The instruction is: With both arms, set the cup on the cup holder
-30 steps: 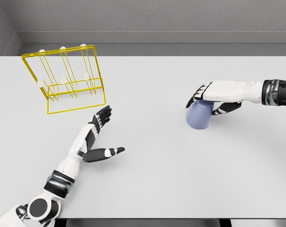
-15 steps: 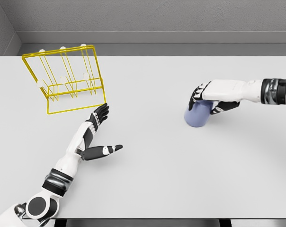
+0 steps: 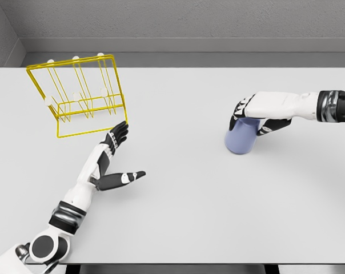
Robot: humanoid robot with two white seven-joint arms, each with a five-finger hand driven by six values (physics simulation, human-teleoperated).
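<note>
Head view: right hand [image 3: 258,114] grips cup [image 3: 241,138] mid-table.

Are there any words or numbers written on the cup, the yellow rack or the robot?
None can be read. The blue cup, the yellow wire cup holder, the white table and both arms show plain surfaces, with no text, label or number.

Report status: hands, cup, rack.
Right hand shut on cup, cup at the table. Left hand open beside rack. Nothing between cup and rack.
</note>
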